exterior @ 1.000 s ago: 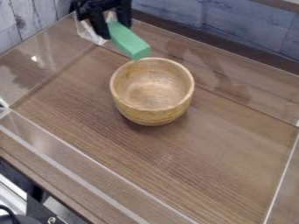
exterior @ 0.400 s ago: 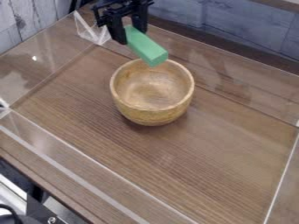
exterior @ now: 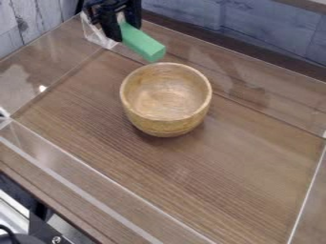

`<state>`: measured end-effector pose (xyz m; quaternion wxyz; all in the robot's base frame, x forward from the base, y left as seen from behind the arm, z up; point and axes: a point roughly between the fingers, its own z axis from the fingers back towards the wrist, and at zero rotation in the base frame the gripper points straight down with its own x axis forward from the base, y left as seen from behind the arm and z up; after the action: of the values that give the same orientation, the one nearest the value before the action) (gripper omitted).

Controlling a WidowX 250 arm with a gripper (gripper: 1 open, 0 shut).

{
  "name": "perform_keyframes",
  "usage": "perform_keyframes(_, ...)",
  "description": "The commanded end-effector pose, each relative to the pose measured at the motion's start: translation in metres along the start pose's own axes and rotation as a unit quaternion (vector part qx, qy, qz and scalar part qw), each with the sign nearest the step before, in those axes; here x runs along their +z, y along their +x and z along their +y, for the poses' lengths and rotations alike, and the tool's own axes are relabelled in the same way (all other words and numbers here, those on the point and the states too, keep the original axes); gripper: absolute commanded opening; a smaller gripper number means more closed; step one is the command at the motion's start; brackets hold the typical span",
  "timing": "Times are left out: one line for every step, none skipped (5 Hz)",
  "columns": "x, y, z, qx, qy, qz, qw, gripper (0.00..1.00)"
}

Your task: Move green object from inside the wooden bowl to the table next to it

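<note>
Dark brown wood makes up the table (exterior: 242,181), and clear plastic walls stand along its edges.

The green block (exterior: 141,43) is not in the bowl. It hangs tilted in the air, above the table just behind the bowl's far rim. Its top end is pinched in the black gripper (exterior: 112,26), and its lower end sticks out toward the bowl. The jaws are clamped on that top end, one on each side, so the block is held tight. Most of the block shows below and to the right of the jaws.

The wooden bowl (exterior: 166,98) sits near the middle of the table. It looks empty inside, with only its pale wood grain showing.

I think the step in hand is carrying the block to a spot beside the bowl. The lift out looks done. Next the arm needs to go down until the block rests on the bare table close to the bowl. Then the jaws should let go and the arm should rise away.
</note>
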<state>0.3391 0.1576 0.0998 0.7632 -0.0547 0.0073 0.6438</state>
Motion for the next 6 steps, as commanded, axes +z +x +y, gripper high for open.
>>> perform_keyframes(0.015, 0.022, -0.006, 0.043, -0.03, -0.035, 0.998, 0.0)
perform_keyframes(0.004, 0.038, -0.004, 0.061, -0.03, -0.044, 0.9967, 0.0)
perform_keyframes(-0.008, 0.052, -0.002, 0.074, -0.031, -0.052, 0.9955, 0.0)
perform_keyframes(-0.014, 0.062, -0.003, 0.093, -0.031, -0.059, 0.9935, 0.0)
perform_keyframes(-0.02, 0.068, -0.006, 0.108, -0.032, -0.065, 0.9915, 0.0)
perform_keyframes(-0.025, 0.068, -0.01, 0.122, -0.032, -0.071, 0.9895, 0.0)
